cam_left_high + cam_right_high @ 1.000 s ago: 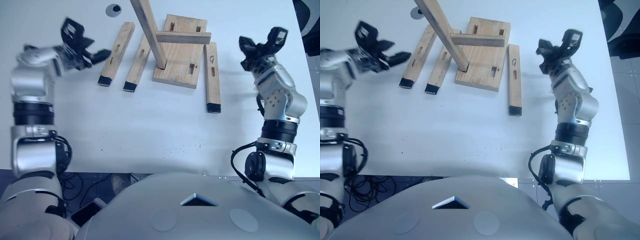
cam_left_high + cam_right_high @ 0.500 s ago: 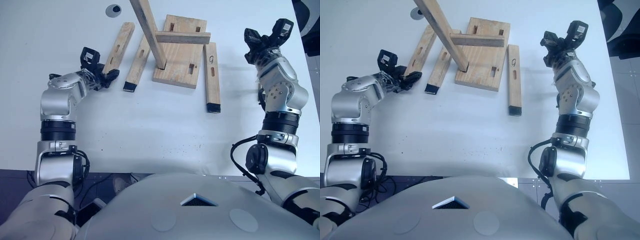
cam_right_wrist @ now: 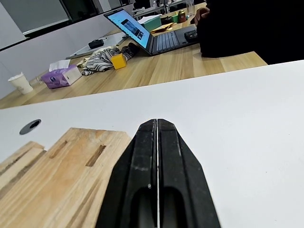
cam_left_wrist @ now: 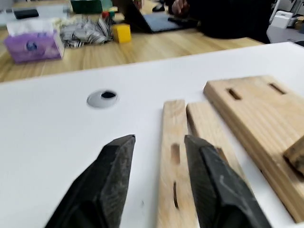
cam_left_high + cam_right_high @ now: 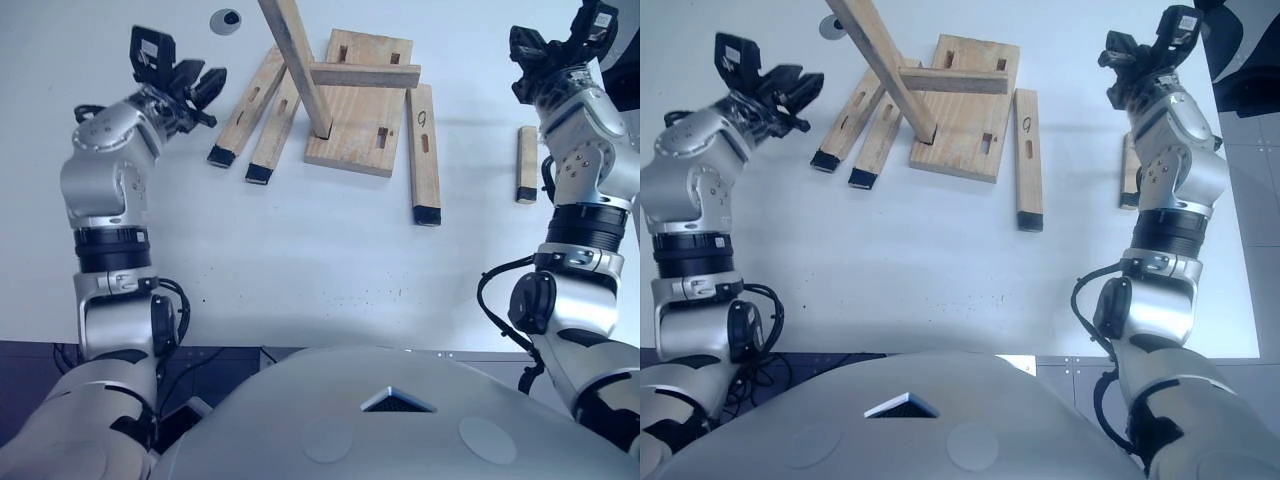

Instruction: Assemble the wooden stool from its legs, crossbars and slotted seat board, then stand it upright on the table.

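Arms, both bent at elbow, forearms stretched forward over tabletop (image 5: 300,260).
Left pincer (image 5: 203,92): fingers parted, empty; loose leg (image 5: 246,104) just beside it. Right pincer (image 3: 156,124): fingers pressed together, empty; seat board (image 5: 357,125) leftward, apart.

The white table (image 5: 300,260) is carrying loose wooden parts. The slotted seat board (image 5: 350,140) is lying flat on it, between the left tool (image 4: 159,142) and the right tool (image 3: 156,128), nearer the left one. Two legs are lying side by side, with a narrow gap between them. The outer leg (image 5: 245,105) is resting just ahead of the left tool's tips, and the inner leg (image 5: 272,130) is sitting between it and the board. A third leg (image 5: 424,150) is lying against the board's edge facing the right tool. A short crossbar (image 5: 525,165) is lying apart, behind the right tool, toward the robot. A round grommet (image 5: 228,18) is sitting in the table beyond the left tool.
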